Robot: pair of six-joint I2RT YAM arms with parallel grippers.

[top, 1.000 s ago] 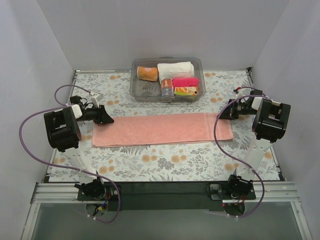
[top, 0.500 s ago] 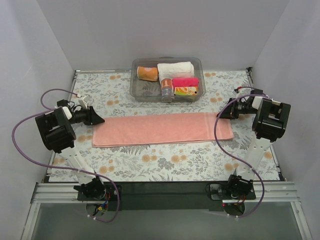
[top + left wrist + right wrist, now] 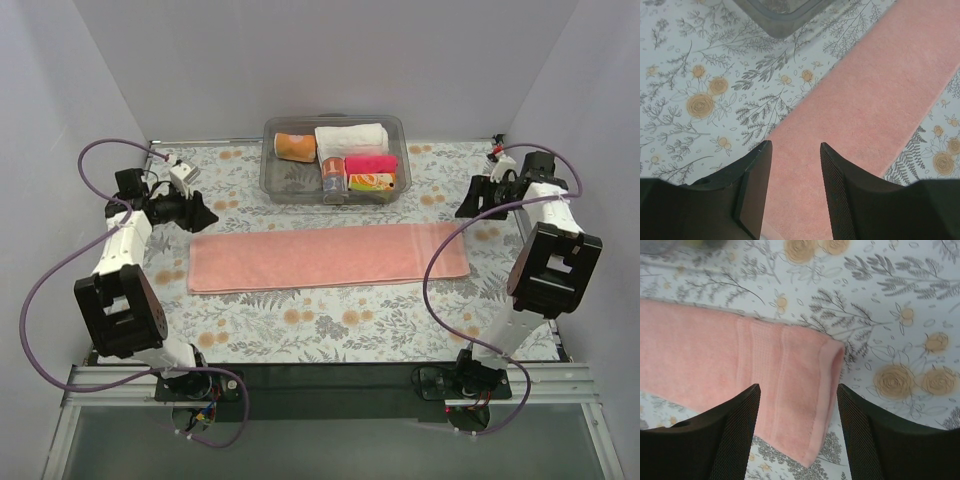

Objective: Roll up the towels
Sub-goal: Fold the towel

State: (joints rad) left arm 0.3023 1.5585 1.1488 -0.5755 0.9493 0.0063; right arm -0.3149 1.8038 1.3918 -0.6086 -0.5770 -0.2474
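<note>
Over on the left, the left gripper hangs just off the far-left corner of the salmon-pink towel. In its wrist view its jaws are parted a moderate way with nothing caught between them, only pink terry showing below the gap.

Moving across, the towel lies flat on the floral table, folded into one long, narrow strip that runs from arm to arm. There is no curl at either end, so no roll has been started.

Behind its middle sits the clear bin, holding an orange roll, a white roll and a hot-pink roll. Next to them a small patterned cloth stands on end. It looks rolled already, though it is too small to be sure.

On to the right, where the right gripper is poised near the towel's far-right corner. Its jaws are spread wide and hold nothing. Its wrist view looks down at a slant on the hemmed right end of the strip, where the folded edge is neat and doubled.

So how far along is the task? By the look of it the fold is done and the big towel is laid out ready, but the rolling itself has not yet begun. What is left is to take hold of one short end, turn it over on itself and wind the strip along its length. After that, presumably, it joins the others in the bin.
</note>
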